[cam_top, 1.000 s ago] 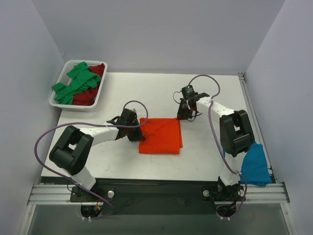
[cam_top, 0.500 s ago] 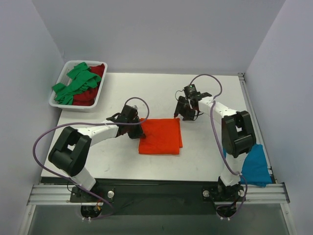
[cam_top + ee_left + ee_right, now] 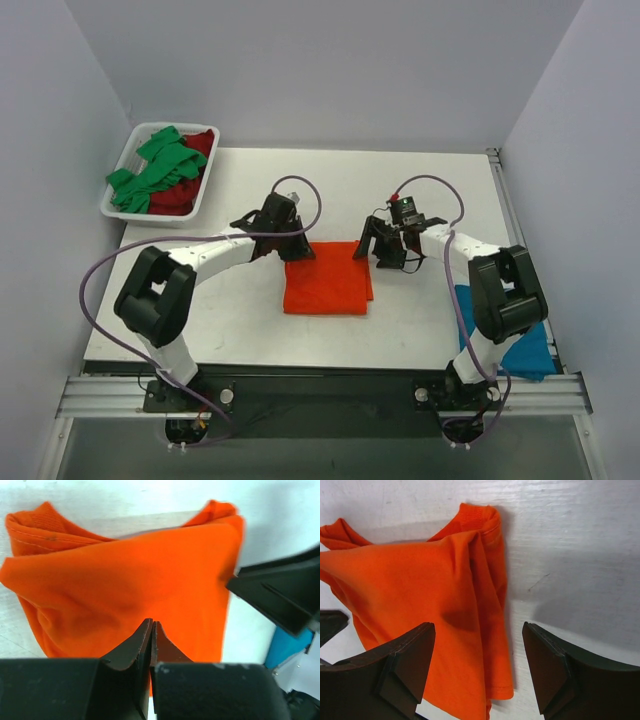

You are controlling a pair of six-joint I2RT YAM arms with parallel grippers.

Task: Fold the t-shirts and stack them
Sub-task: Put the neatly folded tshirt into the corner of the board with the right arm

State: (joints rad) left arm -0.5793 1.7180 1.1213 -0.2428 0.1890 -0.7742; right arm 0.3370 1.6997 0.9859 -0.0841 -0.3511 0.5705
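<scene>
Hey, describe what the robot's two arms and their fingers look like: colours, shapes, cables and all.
The left arm and the right arm are built alike: white tubular links between bulky black joint housings. A thin purple cable loops loosely along each one. The fingers are matt black angular wedges that taper toward their tips.

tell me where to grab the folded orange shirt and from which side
Probably its right edge, from above: the orange shirt lies mostly flat, with raised folds at its back corners, and along that edge the folded layers stack, so one pinch could catch them all. The open right gripper hangs over it.
</scene>
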